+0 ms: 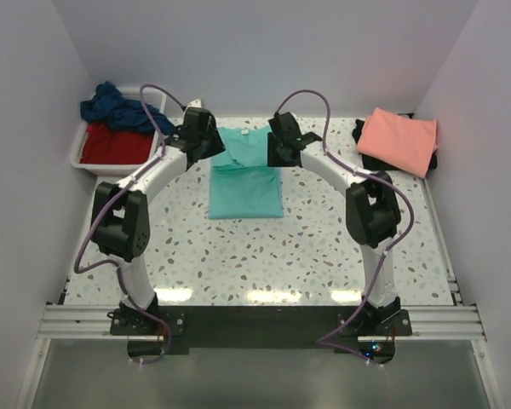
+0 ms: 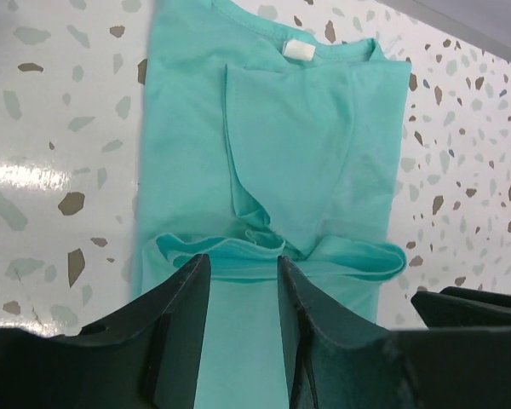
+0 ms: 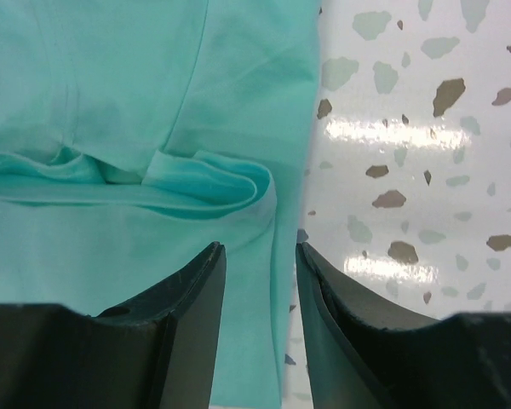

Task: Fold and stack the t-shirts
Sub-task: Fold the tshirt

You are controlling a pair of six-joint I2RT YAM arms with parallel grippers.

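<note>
The turquoise-teal t-shirt (image 1: 245, 189) lies partly folded on the far middle of the table, collar and white label at the far end, with a bunched ridge across its middle. My left gripper (image 1: 213, 152) hovers at its far left side, my right gripper (image 1: 274, 155) at its far right side. In the left wrist view the left gripper (image 2: 243, 277) is open over the shirt (image 2: 289, 145), holding nothing. In the right wrist view the right gripper (image 3: 260, 268) is open astride the right edge of the shirt (image 3: 111, 102). A folded salmon-pink shirt (image 1: 399, 139) lies on a black one (image 1: 364, 146) at the far right.
A white plastic tub (image 1: 78, 153) at the far left holds a red shirt (image 1: 115, 143) and a navy blue shirt (image 1: 115, 108) draped over its rim. The speckled tabletop (image 1: 264, 256) stretches toward the arm bases. Walls close in on three sides.
</note>
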